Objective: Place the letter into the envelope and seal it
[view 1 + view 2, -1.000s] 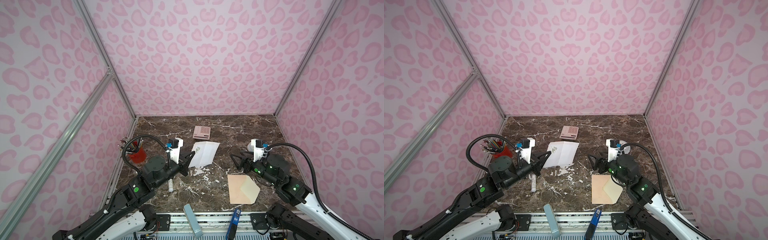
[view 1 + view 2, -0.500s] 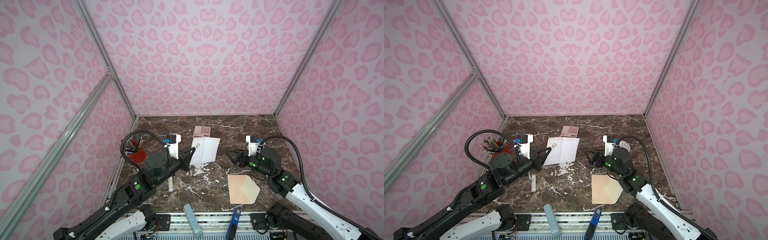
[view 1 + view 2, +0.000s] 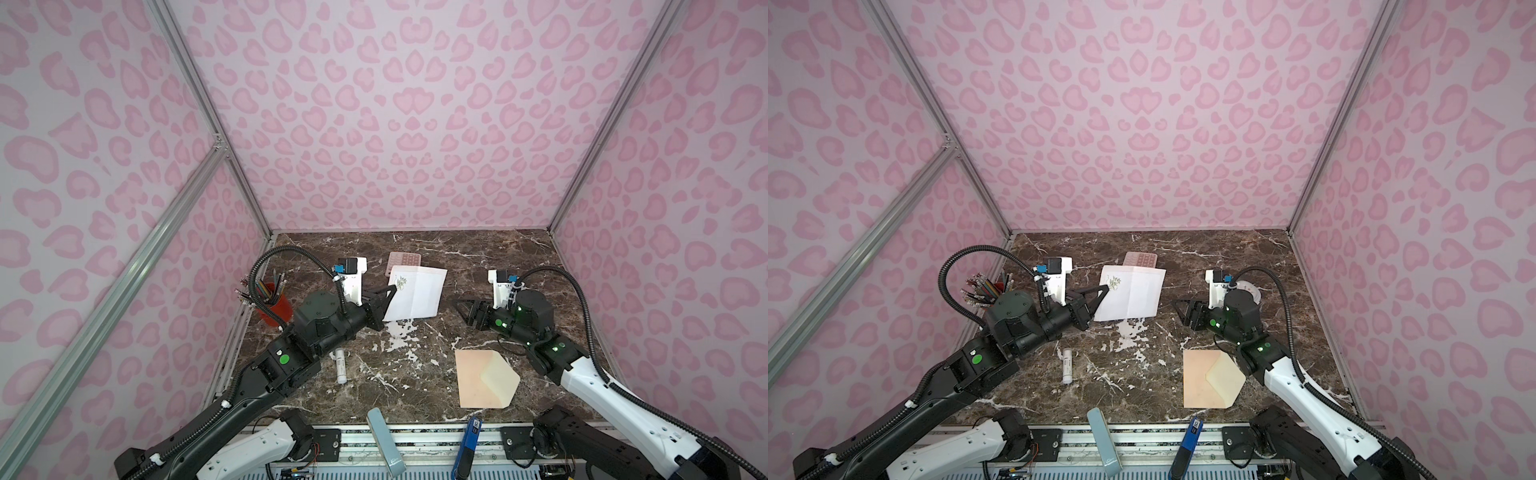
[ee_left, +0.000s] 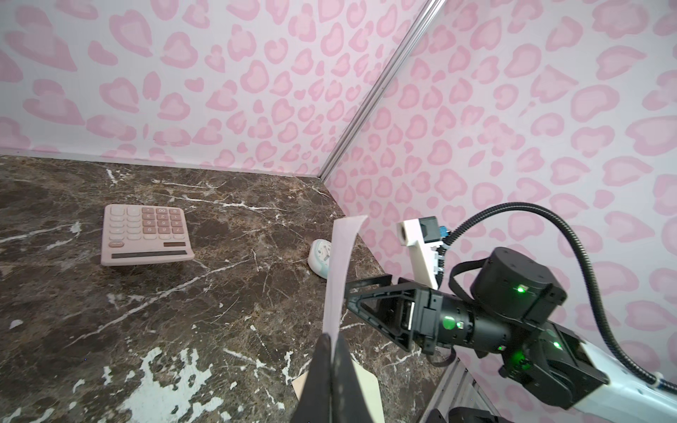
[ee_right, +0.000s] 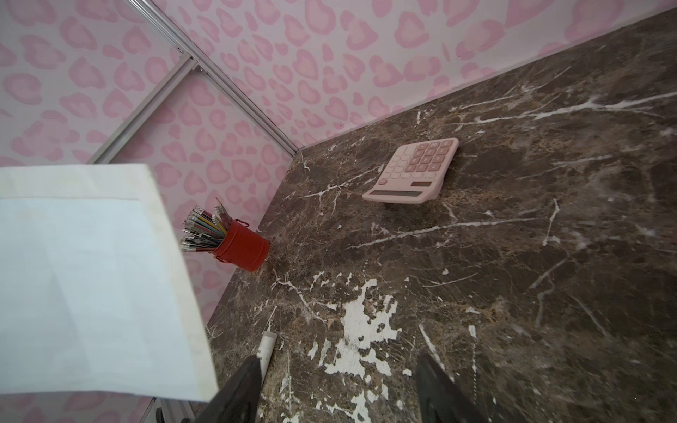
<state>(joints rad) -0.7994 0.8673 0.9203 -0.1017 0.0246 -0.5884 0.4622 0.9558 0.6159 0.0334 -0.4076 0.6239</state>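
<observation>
The letter [image 3: 417,292] [image 3: 1132,294], a white sheet with a small grey motif near one corner, hangs above the table at centre-left. My left gripper [image 3: 392,291] [image 3: 1103,292] is shut on its left edge. The left wrist view sees the letter [image 4: 339,271] edge-on, rising from the closed left gripper [image 4: 331,338]. The peach envelope [image 3: 478,380] [image 3: 1204,380] lies flat at the front right, its cream flap open and pointing right. My right gripper [image 3: 457,305] [image 3: 1177,305] [image 5: 337,370] stands open and empty, right of the letter [image 5: 91,274] and behind the envelope.
A pink calculator [image 3: 405,261] [image 5: 412,170] lies behind the letter. A red pencil cup [image 3: 272,307] stands at the left wall. A white tube [image 3: 340,365] lies front left. A small clock [image 3: 1246,289] sits behind the right arm. Two tools [image 3: 386,440] [image 3: 467,444] rest on the front rail.
The left gripper has lifted the letter up and back, so it now overlaps the calculator. The right gripper has swung away from the envelope toward the letter, its jaws slightly narrower.
</observation>
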